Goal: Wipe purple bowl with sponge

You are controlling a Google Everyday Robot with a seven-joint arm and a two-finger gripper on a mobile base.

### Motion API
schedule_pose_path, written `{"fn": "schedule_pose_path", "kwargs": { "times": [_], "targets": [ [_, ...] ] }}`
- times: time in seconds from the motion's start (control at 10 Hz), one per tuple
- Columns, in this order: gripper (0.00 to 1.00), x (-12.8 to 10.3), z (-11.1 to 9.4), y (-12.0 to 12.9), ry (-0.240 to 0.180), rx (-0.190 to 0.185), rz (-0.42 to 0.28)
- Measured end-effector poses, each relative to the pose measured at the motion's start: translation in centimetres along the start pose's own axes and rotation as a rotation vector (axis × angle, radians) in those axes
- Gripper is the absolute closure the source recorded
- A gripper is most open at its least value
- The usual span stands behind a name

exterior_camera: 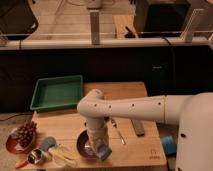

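The purple bowl [83, 144] sits on the wooden table near the front edge, partly hidden by my arm. My gripper [100, 148] points down at a tilt into the bowl's right side. It is shut on a light blue sponge [104, 152], which presses on the bowl's front right rim. My white arm reaches in from the right and bends down at the elbow above the bowl.
A green tray [56, 92] stands at the back left. A plate of grapes [22, 135], a metal cup [35, 156], a blue item [47, 144] and a yellow item [65, 155] lie left of the bowl. A utensil [118, 131], a grey bar [137, 127] and a blue object [168, 145] lie right.
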Motion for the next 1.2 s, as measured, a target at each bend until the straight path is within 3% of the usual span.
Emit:
{"fn": "schedule_pose_path", "kwargs": {
  "times": [0.2,0.5,0.6,0.9,1.0,1.2],
  "targets": [
    [1.0,1.2,-1.0,1.3,0.049,-0.035,0.017],
    [1.0,3.2,-1.8,1.8,0.099,-0.123,0.048],
    [1.0,3.7,-1.8,1.9,0.119,-0.112,0.051],
    [1.0,5.4,-2.1,-0.1,0.206,-0.029,0.023],
    [1.0,6.0,-2.4,-1.3,0.245,0.023,-0.003],
    [1.0,5.8,-2.3,-3.1,0.269,0.179,-0.06]
  ]
}}
